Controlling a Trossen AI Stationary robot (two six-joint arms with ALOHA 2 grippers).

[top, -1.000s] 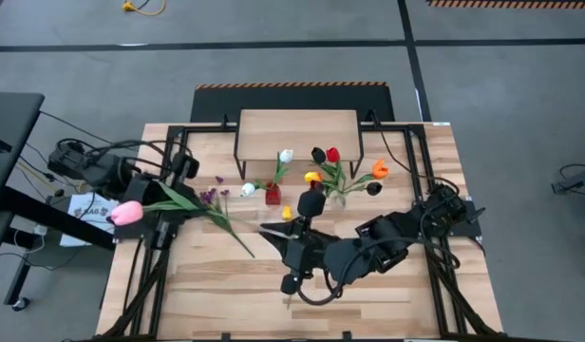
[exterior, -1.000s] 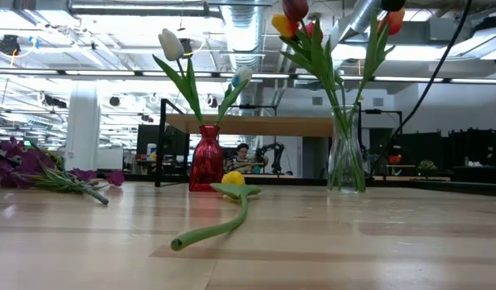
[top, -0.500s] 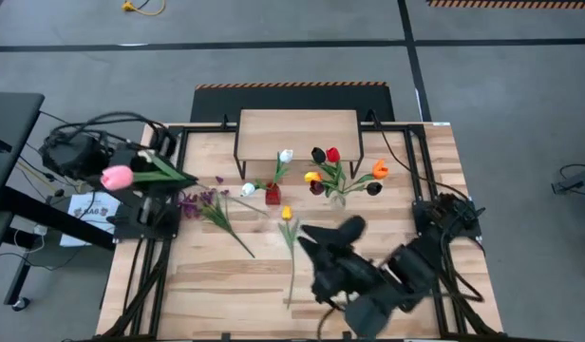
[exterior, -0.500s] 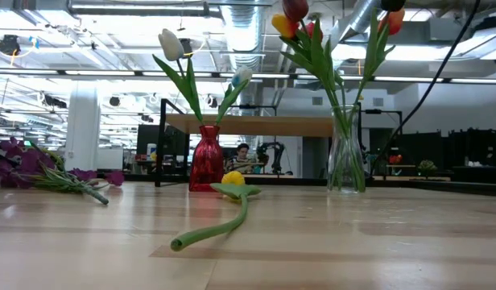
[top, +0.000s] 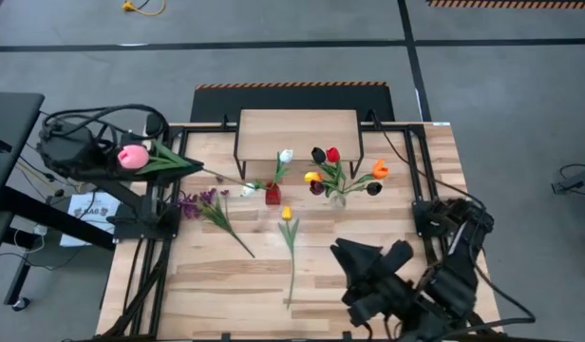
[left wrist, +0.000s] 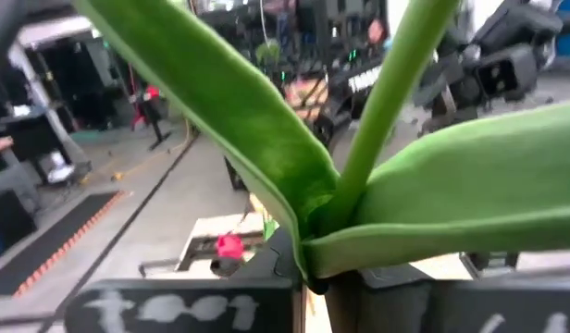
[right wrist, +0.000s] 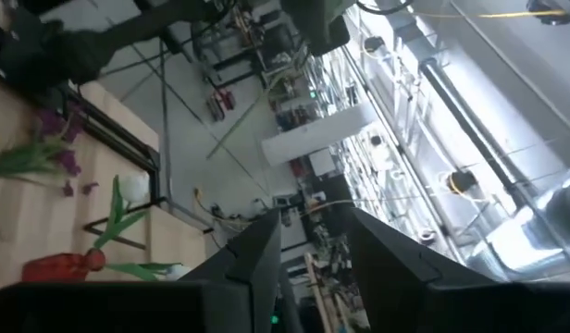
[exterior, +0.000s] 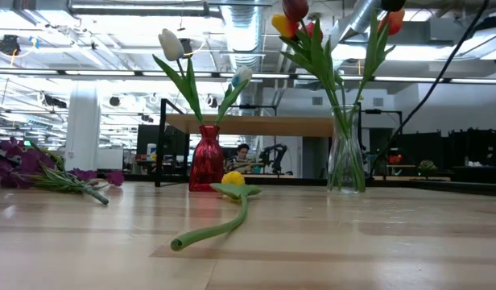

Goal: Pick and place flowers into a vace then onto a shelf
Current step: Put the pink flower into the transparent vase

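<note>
The left gripper (top: pixel 95 163) pinches the pink tulip (top: pixel 133 156) over the worktop's (top: pixel 226 285) left edge — its stem runs rightward toward the red vase (top: pixel 273 195), which this arm is nearer; the right gripper (top: pixel 354 255) hangs empty, fingers spread, near the front edge

Pink tulip (top: pixel 133 156) stem end hidden, right arm cropped (bottom edge)
</note>
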